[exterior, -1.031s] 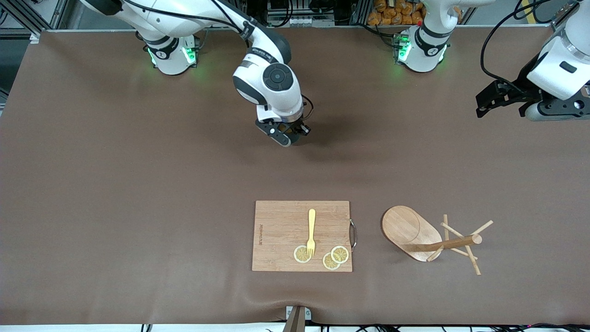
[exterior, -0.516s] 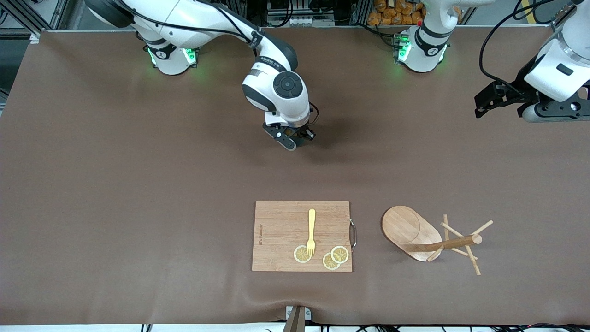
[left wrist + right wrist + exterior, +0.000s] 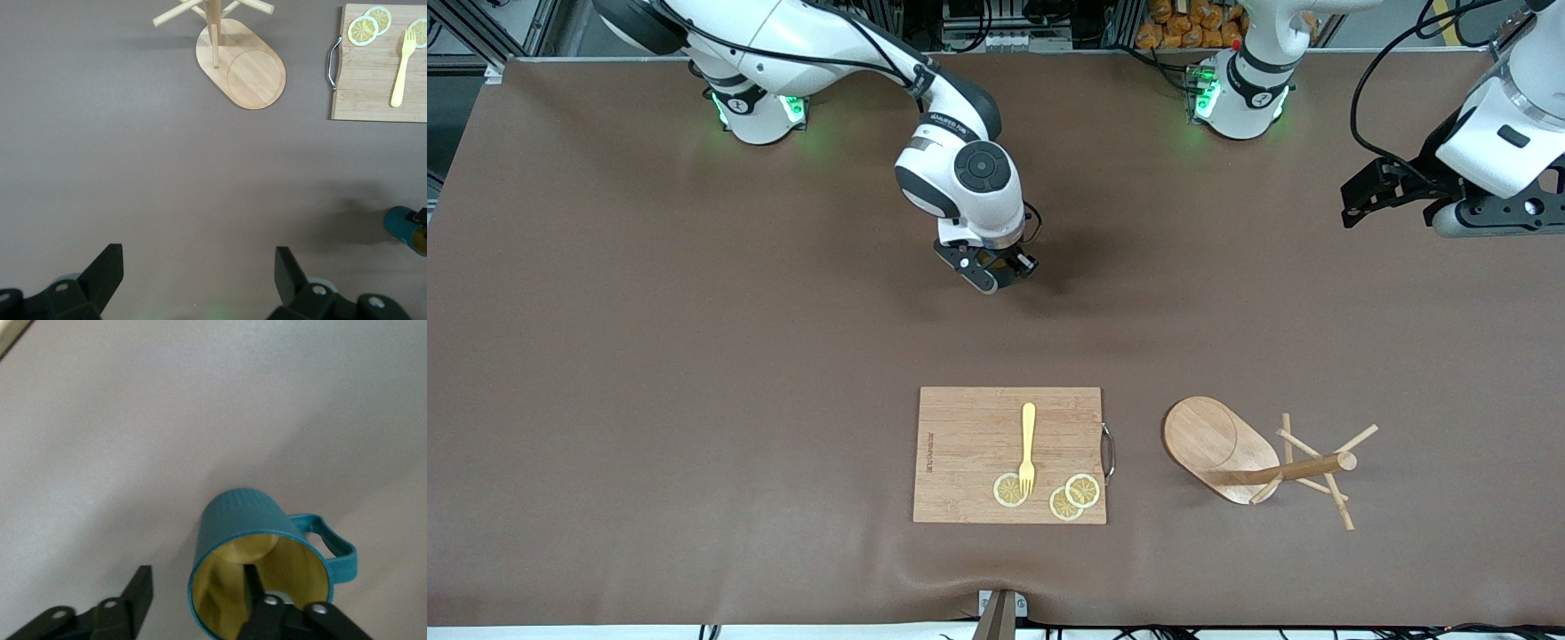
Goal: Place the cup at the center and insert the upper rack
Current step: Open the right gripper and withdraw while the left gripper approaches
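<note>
The teal ribbed cup (image 3: 253, 547) stands upright on the brown table, handle (image 3: 330, 550) out to one side. My right gripper (image 3: 198, 581) is open, with one finger (image 3: 252, 583) inside the cup's yellow interior and the other outside its wall. In the front view that gripper (image 3: 996, 271) hides the cup. The cup's edge shows in the left wrist view (image 3: 402, 227). The wooden mug tree (image 3: 1221, 447) stands on its oval base beside the cutting board, toward the left arm's end; it also shows in the left wrist view (image 3: 243, 67). My left gripper (image 3: 1353, 197) is open and empty, waiting high over the table (image 3: 197, 260).
A rectangular wooden cutting board (image 3: 969, 444) lies near the front edge of the table, with a yellow fork (image 3: 1028, 449) and lemon slices (image 3: 1073, 496) on it. Its metal handle (image 3: 1108, 452) faces the mug tree.
My right gripper has shifted a little toward the left arm's end and lower over the cup. The left gripper has barely moved.
</note>
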You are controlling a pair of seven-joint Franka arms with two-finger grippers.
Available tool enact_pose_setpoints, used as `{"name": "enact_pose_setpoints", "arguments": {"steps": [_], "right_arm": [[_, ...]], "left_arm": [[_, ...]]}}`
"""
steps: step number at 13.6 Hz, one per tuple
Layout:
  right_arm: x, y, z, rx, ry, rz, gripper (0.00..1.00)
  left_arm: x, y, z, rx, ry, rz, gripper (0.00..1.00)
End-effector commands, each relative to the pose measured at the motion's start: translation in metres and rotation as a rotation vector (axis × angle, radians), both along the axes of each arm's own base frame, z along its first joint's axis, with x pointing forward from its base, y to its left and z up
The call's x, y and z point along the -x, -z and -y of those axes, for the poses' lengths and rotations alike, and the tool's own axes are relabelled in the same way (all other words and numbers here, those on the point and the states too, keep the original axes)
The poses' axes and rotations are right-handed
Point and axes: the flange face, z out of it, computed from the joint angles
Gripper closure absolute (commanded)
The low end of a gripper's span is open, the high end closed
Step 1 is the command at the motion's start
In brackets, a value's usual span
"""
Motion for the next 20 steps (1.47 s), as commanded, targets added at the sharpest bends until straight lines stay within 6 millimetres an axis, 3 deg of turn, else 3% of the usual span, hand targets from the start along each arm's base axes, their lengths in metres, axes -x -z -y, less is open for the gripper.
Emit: {"name": "enact_pose_setpoints", "arguments": {"steps": [1, 2, 3, 6, 8, 13, 16, 20], "right_arm": [[-0.006, -0.006, -0.005, 0.008, 0.03, 0.042, 0.0], [-0.009, -0.013, -0.003, 0.005, 0.021, 0.05, 0.0], [-0.017, -0.032, 0.002, -0.006, 0.018, 0.073, 0.0], [-0.041, -0.069, 0.029, -0.035, -0.038, 0.066, 0.0], [-0.06, -0.109, 0.063, -0.05, -0.109, 0.045, 0.0], [-0.105, -0.215, 0.18, -0.044, -0.323, 0.093, 0.0], [-0.123, -0.261, 0.254, -0.007, -0.454, 0.135, 0.0], [-0.133, -0.312, 0.354, 0.017, -0.617, 0.173, 0.0]], "left_arm": [[0.004, -0.006, 0.014, -0.009, 0.018, 0.018, 0.0], [0.006, -0.007, 0.021, -0.009, 0.009, 0.021, 0.0], [0.007, -0.009, 0.025, -0.007, -0.011, 0.024, 0.0], [0.013, -0.009, 0.059, -0.001, -0.069, 0.031, 0.0], [0.018, -0.011, 0.081, 0.013, -0.124, 0.045, 0.0], [0.045, -0.003, 0.17, 0.046, -0.354, 0.044, 0.0], [0.052, 0.02, 0.224, 0.062, -0.547, 0.02, 0.0], [0.067, 0.043, 0.302, 0.044, -0.629, 0.021, 0.0]]}}
